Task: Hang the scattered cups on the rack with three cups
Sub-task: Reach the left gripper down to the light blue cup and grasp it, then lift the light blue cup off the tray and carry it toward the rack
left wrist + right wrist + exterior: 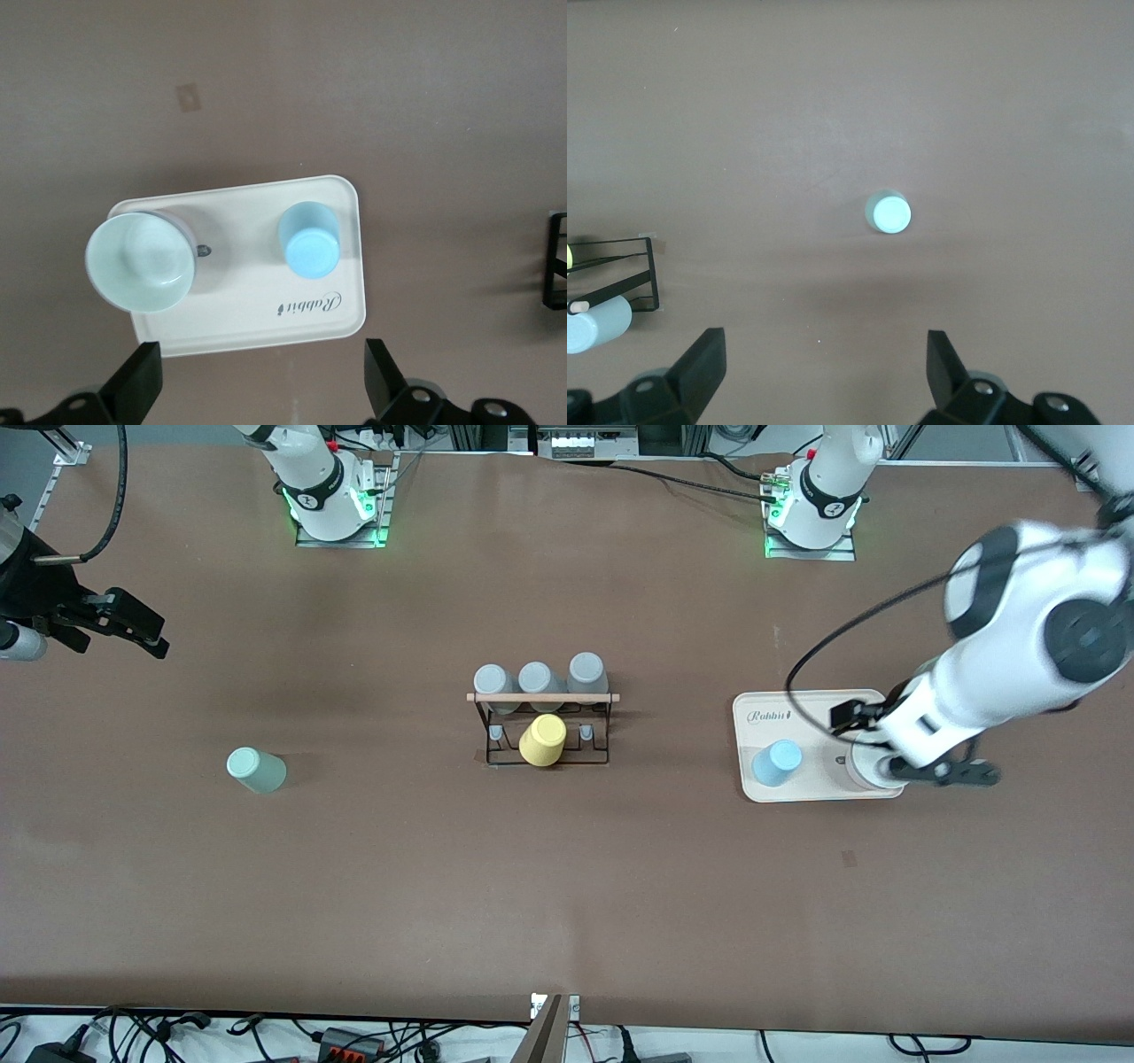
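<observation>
A brown surface (567, 886) carries everything here. Nearest the front camera sits the pale mint-green cup (256, 770), upside down on its rim, alone toward the right arm's end of the surface. The right claw (106, 624) hangs in the air well above that end, its black fingers (700, 372) spread wide and holding nothing; in its wrist view the mint cup (888, 213) lies below and ahead of the open fingers, well apart from them.

At about the same depth, toward the left arm's end, a cream tray (802, 717) holds the light blue cup (777, 763), also upside down. Beside it on the tray stands a wider pale bowl (140, 262), mouth up. The left claw (921, 766) hovers over the tray's edge next to that bowl, fingers (383, 379) wide apart and empty; the blue cup (309, 239) sits below, between the two fingers as its wrist camera sees it.

Mid-surface stands the rack (543, 722), a black wire frame with a wooden rod. A yellow cup (542, 740) hangs on its nearer side. Three grey cups (538, 680) line its side farther from the front camera.
</observation>
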### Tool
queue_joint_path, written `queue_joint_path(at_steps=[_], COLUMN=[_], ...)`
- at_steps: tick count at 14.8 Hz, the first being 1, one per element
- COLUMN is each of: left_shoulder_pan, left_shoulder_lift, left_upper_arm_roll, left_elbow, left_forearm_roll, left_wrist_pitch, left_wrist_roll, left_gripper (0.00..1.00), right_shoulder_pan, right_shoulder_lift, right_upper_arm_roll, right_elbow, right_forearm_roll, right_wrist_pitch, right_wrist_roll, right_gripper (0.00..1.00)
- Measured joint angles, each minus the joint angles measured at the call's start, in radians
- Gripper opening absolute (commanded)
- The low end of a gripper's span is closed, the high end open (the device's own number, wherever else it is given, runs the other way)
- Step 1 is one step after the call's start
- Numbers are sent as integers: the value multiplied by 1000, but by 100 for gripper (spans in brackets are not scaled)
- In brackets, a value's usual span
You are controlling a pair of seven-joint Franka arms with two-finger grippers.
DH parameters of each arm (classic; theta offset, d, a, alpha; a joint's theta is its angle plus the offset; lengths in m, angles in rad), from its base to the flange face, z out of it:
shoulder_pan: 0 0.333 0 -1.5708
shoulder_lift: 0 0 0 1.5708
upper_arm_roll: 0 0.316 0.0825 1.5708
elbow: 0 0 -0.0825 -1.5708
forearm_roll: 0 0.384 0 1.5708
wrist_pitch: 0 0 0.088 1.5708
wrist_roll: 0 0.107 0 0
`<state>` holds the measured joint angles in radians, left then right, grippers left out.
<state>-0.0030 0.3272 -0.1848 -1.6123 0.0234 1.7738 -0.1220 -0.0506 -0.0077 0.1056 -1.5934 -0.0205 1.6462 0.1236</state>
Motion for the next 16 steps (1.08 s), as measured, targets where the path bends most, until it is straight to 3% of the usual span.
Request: queue_joint_path(at_steps=[8,16], left_shoulder_pan=[-47,-51], left_shoulder_lift=[224,258], left_upper_arm_roll=[-3,-3], left_elbow=[-17,-101], left_forearm_roll=[0,0], left_wrist_pitch=[144,174], left_wrist_roll=[-8,-8], left_gripper=[100,100], right_shoulder_pan=[1,1], right_shoulder_lift=[18,18], right_upper_arm_roll=[4,4], right_elbow=[0,0], right_forearm_roll=[0,0], right_wrist_pitch=[-6,-6], right_wrist_roll=[0,1], right_gripper=[100,100])
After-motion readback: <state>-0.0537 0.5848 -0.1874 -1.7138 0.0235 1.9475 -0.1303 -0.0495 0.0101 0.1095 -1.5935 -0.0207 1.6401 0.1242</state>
